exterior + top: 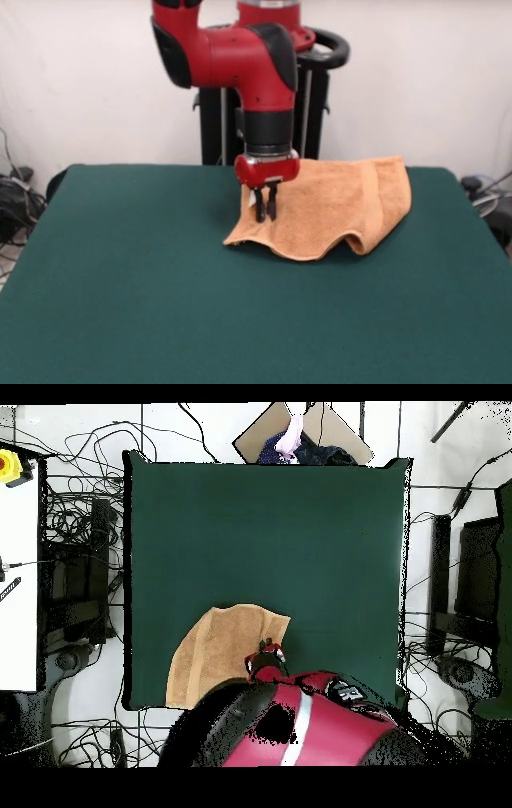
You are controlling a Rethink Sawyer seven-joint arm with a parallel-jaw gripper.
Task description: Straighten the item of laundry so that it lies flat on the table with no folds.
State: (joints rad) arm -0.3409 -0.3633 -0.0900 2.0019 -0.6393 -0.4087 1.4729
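Note:
The orange-tan towel [336, 204] lies on the green table [160, 304] near its far edge, right of the middle. Its near edge is wavy, with a raised fold at the near right [360, 240]. My gripper [266, 214] points straight down at the towel's left part, just above its near-left corner [234, 238]. The fingers are close together with a thin strip of cloth between them. A small white tag [252, 195] shows beside the fingers. In the overhead view the towel [215, 656] lies by the table's bottom-left, and the gripper [268, 652] is at its right edge.
The robot's black pedestal [264, 120] stands behind the table's far edge. Cables lie on the floor on both sides [70, 534]. A cardboard box with pink and dark cloths shows beyond the table's top edge in the overhead view. A white bench [18, 574] stands at the left.

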